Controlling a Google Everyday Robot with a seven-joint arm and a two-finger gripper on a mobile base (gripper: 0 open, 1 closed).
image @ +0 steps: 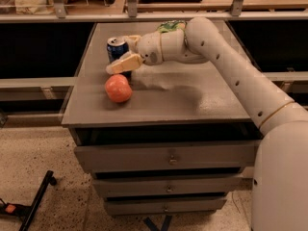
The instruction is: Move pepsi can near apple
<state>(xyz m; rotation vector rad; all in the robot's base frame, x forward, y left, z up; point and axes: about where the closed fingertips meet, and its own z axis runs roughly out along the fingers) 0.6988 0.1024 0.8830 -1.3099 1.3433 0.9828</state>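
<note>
The pepsi can, dark blue with a silver top, stands upright on the grey cabinet top near its back left. The orange-red apple lies just in front of the can, a small gap away. My gripper reaches in from the right and straddles the can. One cream finger crosses in front of the can's lower half and the other sits behind it. The jaws stand slightly apart from the can, so the gripper is open.
A green leafy item lies at the back of the cabinet top, partly hidden by my arm. Drawers lie below the top. Shelving runs behind. A black pole lies on the floor at left.
</note>
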